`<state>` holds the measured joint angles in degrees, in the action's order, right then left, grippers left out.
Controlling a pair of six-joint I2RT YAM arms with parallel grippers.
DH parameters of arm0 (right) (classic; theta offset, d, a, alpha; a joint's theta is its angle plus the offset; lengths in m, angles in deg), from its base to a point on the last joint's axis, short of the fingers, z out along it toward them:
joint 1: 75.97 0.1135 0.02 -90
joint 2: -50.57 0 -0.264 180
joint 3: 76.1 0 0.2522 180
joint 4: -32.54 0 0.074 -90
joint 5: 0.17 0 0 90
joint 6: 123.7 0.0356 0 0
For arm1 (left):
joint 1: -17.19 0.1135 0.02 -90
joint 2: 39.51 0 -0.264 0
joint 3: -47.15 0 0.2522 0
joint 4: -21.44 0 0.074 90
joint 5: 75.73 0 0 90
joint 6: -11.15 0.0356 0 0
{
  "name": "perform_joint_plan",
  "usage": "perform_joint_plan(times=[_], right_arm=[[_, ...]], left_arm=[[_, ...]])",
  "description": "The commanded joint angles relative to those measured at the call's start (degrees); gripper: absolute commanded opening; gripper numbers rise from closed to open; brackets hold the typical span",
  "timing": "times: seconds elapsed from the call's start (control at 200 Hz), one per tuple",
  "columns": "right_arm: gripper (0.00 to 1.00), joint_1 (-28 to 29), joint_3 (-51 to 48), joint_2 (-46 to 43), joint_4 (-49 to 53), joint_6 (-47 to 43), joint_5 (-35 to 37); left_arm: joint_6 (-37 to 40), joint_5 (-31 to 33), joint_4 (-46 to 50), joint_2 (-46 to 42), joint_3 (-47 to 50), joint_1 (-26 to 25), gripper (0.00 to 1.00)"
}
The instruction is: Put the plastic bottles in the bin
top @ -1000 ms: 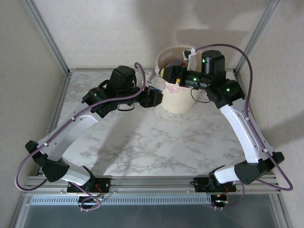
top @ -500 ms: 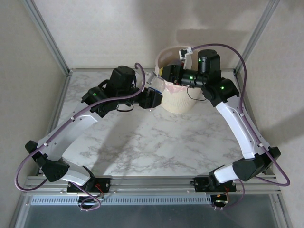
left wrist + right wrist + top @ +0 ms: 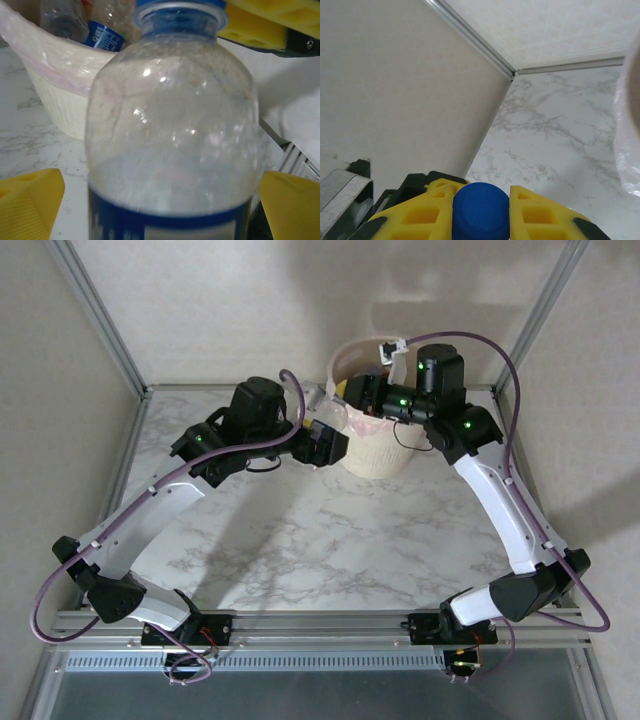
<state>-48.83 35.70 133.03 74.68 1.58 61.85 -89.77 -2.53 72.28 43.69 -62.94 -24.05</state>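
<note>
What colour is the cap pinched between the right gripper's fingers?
Plain blue. The cap shows best in the right wrist view, held by the right gripper.

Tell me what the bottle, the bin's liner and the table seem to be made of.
The bottle looks like clear, glossy plastic: see-through, with bright highlights. The liner in the bin looks like thin pinkish plastic film, crinkled and shiny. The table is white with grey veins: marble, or perhaps a printed imitation.
</note>
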Motion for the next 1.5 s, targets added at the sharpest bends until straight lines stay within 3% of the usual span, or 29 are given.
perform_joint_plan(times=[0.0, 0.205, 0.315, 0.606, 0.766, 0.926, 1.021, 1.116, 1.242, 1.492], right_arm=[[0.12, -3.8, 4.0, -0.5, 0.2, 0.9, 4.8], [0.13, -13.8, 7.8, 1.7, -2.7, 3.6, 9.9], [0.13, -16.7, 15.4, 6.5, 1.0, 1.1, 16.0], [0.12, -17.2, 32.2, 16.5, 18.2, -9.3, 35.0], [0.12, -16.8, 32.9, 18.2, 21.5, -13.1, 41.8], [0.12, -15.9, 32.0, 19.8, 22.0, -15.4, 43.3], [0.22, -14.4, 32.8, 21.8, 22.1, -17.4, 44.4], [0.52, -13.5, 35.7, 24.3, 23.4, -18.6, 46.1], [0.71, -13.5, 37.7, 26.1, 23.3, -18.5, 46.6], [0.65, -13.0, 37.3, 26.6, 22.7, -18.5, 45.6]], left_arm=[[-0.2, 5.4, -3.1, -3.5, -0.2, -0.3, 1.0], [-3.8, 16.8, -9.8, -9.5, 3.5, 1.1, 1.0], [-5.8, 15.9, -12.9, -12.2, 7.0, 3.6, 1.0], [-6.7, 16.6, -11.3, -13.3, 9.1, 6.0, 1.0], [-6.8, 17.9, -10.8, -13.0, 9.0, 7.6, 0.99], [-7.3, 19.4, -10.1, -11.4, 8.2, 8.9, 0.98], [-8.0, 20.5, -9.4, -10.1, 7.6, 9.9, 0.99], [-8.8, 20.9, -8.9, -9.1, 7.2, 10.6, 0.99], [-9.8, 21.7, -8.4, -8.8, 7.3, 11.2, 1.0], [-12.0, 23.8, -9.0, -9.7, 8.8, 12.9, 1.0]])
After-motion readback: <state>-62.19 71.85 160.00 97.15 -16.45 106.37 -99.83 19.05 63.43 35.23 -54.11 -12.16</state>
